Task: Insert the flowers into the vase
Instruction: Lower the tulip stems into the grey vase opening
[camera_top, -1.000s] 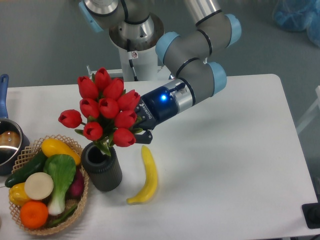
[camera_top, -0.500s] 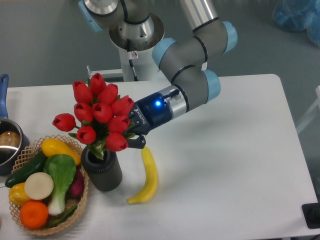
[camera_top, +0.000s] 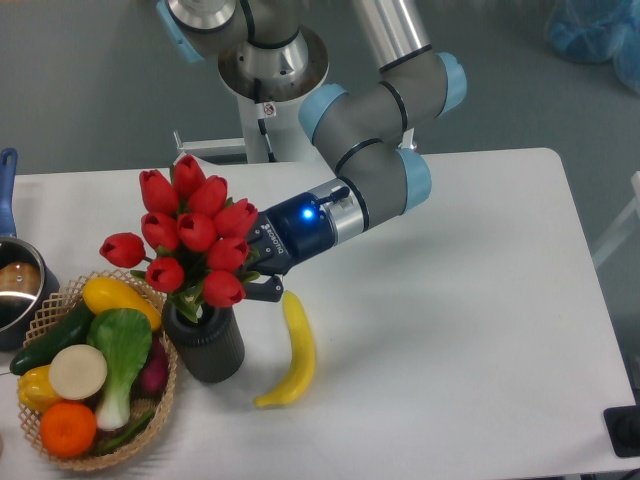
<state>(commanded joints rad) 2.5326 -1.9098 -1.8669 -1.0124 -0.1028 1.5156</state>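
Observation:
The flowers (camera_top: 190, 232), a bunch of red tulip buds with green leaves, stand tilted over the vase (camera_top: 206, 343), their stems reaching down into its round mouth. The vase is a short dark ribbed cylinder at the table's front left. My gripper (camera_top: 256, 276) comes in from the right and is shut on the flowers' stems just above the vase rim; the buds hide most of its fingers.
A woven basket (camera_top: 152, 400) of vegetables touches the vase's left side. A yellow banana (camera_top: 295, 352) lies just right of the vase, under my wrist. A steel pot (camera_top: 14, 290) with a blue handle sits at the left edge.
My gripper has carried the flowers left and down, so the stems now sit lower in the vase mouth. Vase, banana and basket have stayed put.

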